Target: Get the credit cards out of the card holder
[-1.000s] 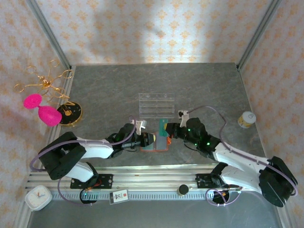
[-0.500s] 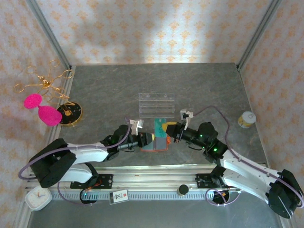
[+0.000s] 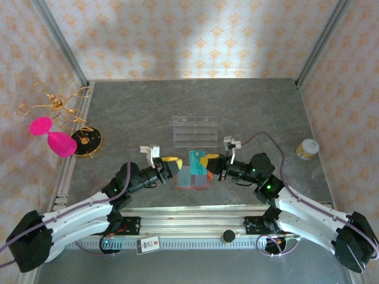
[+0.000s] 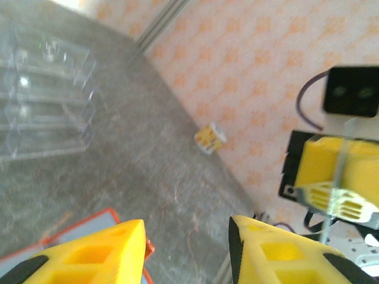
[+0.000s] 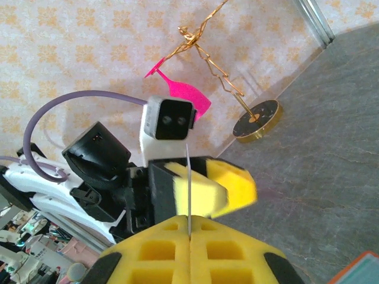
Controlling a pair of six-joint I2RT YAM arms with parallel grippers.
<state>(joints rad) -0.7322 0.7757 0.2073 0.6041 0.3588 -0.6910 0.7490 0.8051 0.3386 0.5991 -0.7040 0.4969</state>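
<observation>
The thin teal-green credit card point(image 3: 196, 160) stands over the 12 o'clock end of the orange-red folding card holder point(image 3: 190, 180), pinched by the right gripper point(image 3: 205, 160) from 3 o'clock, while the left gripper point(image 3: 172, 161) hangs spread and empty at 9 o'clock.

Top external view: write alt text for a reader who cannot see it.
The right gripper pinches a teal card by the far edge of the orange holder, in the middle of a grey table. The left gripper sits open just left of the holder, and a clear rack lies farther back.
</observation>
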